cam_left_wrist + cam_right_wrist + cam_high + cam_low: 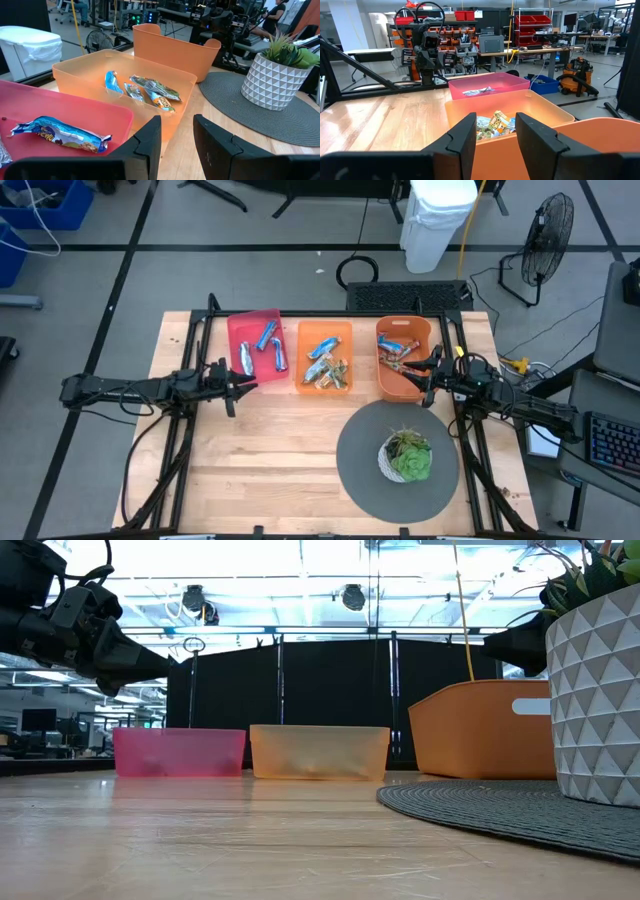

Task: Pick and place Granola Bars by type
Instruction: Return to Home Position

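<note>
Three bins stand in a row at the table's far side. The pink bin (240, 330) holds blue and silver granola bars (268, 345), one of them close by in the left wrist view (60, 134). The pale orange bin (345, 340) holds blue and green-gold bars (145, 90). The deep orange bin (400, 388) holds several more (397, 352). My left gripper (240, 383) hovers open just near of the pink bin, pointing toward the table's right. My right gripper (428, 373) hovers open over the deep orange bin's right rim, pointing left.
A white patterned pot with a green plant (408, 457) stands on a round grey mat (360, 470) at the near right. Bare wooden tabletop (270, 460) lies near of the bins, on the left and in the middle. Black frame rails run along both sides.
</note>
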